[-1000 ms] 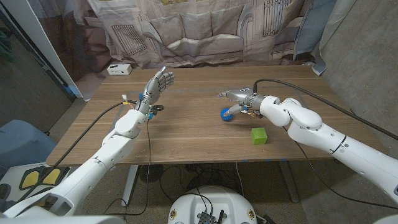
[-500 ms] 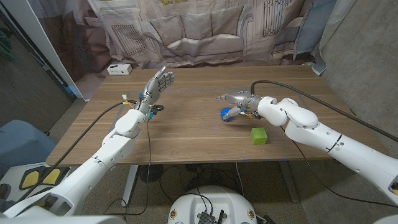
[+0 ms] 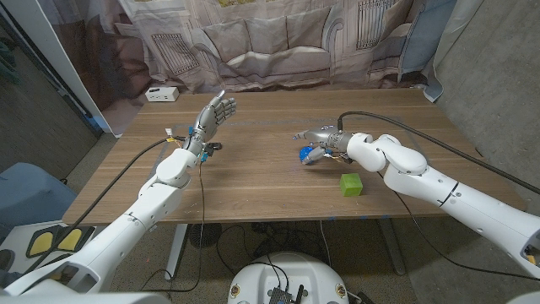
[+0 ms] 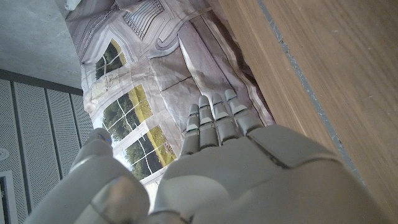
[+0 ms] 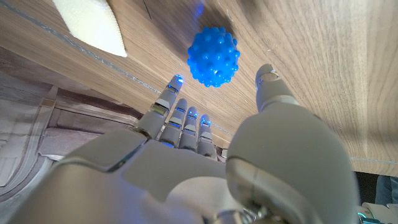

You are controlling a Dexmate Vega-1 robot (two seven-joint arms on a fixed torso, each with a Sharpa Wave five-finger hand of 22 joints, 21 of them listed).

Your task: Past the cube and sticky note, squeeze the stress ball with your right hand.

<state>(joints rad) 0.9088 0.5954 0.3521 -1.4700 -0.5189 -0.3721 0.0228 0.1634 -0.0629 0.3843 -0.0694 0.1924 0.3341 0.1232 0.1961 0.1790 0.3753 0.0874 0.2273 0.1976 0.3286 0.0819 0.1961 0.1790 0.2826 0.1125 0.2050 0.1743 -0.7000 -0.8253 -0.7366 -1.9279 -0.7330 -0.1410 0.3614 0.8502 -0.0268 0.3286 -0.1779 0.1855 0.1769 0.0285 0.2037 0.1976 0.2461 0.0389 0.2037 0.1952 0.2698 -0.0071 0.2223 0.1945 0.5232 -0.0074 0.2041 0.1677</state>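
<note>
A blue knobbly stress ball [image 3: 305, 153] [image 5: 213, 56] lies on the wooden table [image 3: 253, 177], right of the middle. My right hand [image 3: 319, 138] [image 5: 205, 155] hovers just over it with its fingers spread. In the right wrist view the fingertips [image 5: 177, 81] and thumb stand on either side of the ball, apart from it. A green cube [image 3: 351, 183] sits nearer the front edge, beside my right forearm. A pale sticky note [image 5: 90, 25] lies on the table beyond the ball. My left hand [image 3: 215, 112] [image 4: 249, 168] is raised over the table's back left, fingers straight, holding nothing.
A small white box [image 3: 160, 94] stands at the table's back left corner. A printed curtain [image 3: 270, 42] hangs behind the table. Black cables run along both arms over the tabletop.
My right hand has come down a little, over the blue ball. The left arm has not moved.
</note>
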